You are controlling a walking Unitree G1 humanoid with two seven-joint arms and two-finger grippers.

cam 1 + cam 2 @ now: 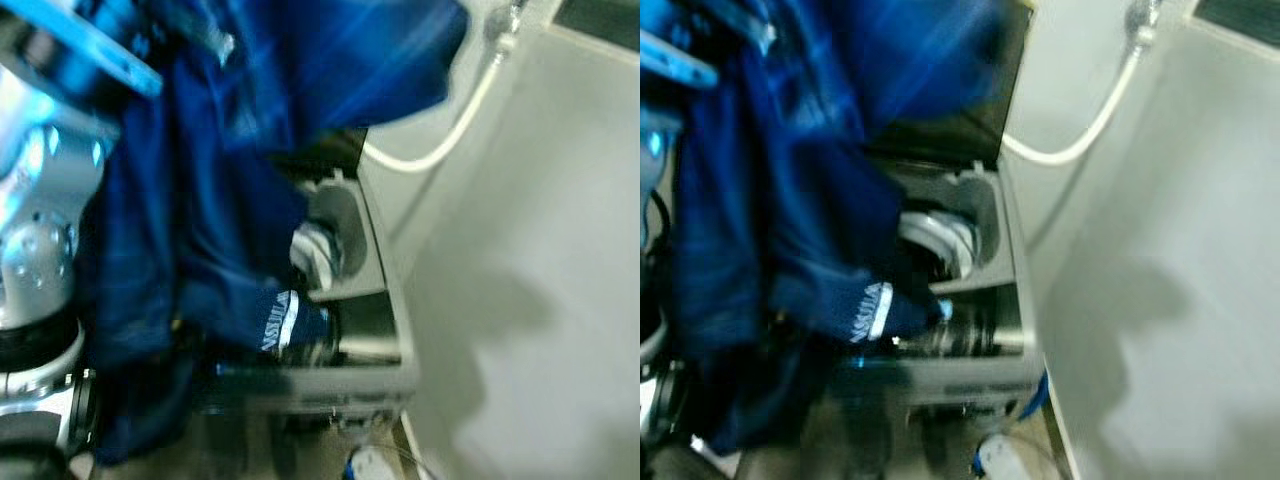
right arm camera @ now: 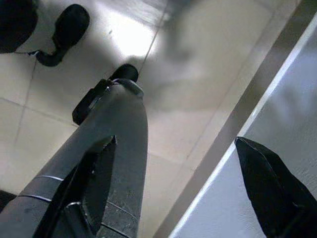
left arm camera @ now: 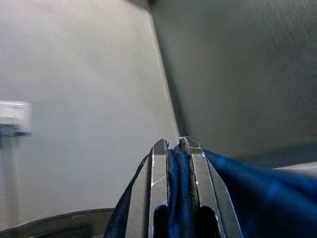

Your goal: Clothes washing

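Observation:
A dark blue garment [image 1: 200,200] hangs in front of me, blurred, over the open top of a grey washing machine [image 1: 350,385]. Its sleeve cuff with a white stripe [image 1: 285,325] dangles at the machine's opening, where the drum rim [image 1: 940,235] shows. In the left wrist view my left gripper [image 3: 172,148] is shut on a fold of the blue cloth [image 3: 247,198], held up high near a wall. The silver left arm [image 1: 40,230] stands at the left edge. In the right wrist view my right gripper [image 2: 183,114] is open with nothing between its fingers, above a tiled floor.
A white hose [image 1: 450,130] curves down behind the machine. A large pale panel [image 1: 520,300] stands close on the right. A blue and white object [image 1: 1005,455] lies on the floor by the machine's front. Dark shapes [image 2: 67,29] rest on the tiles.

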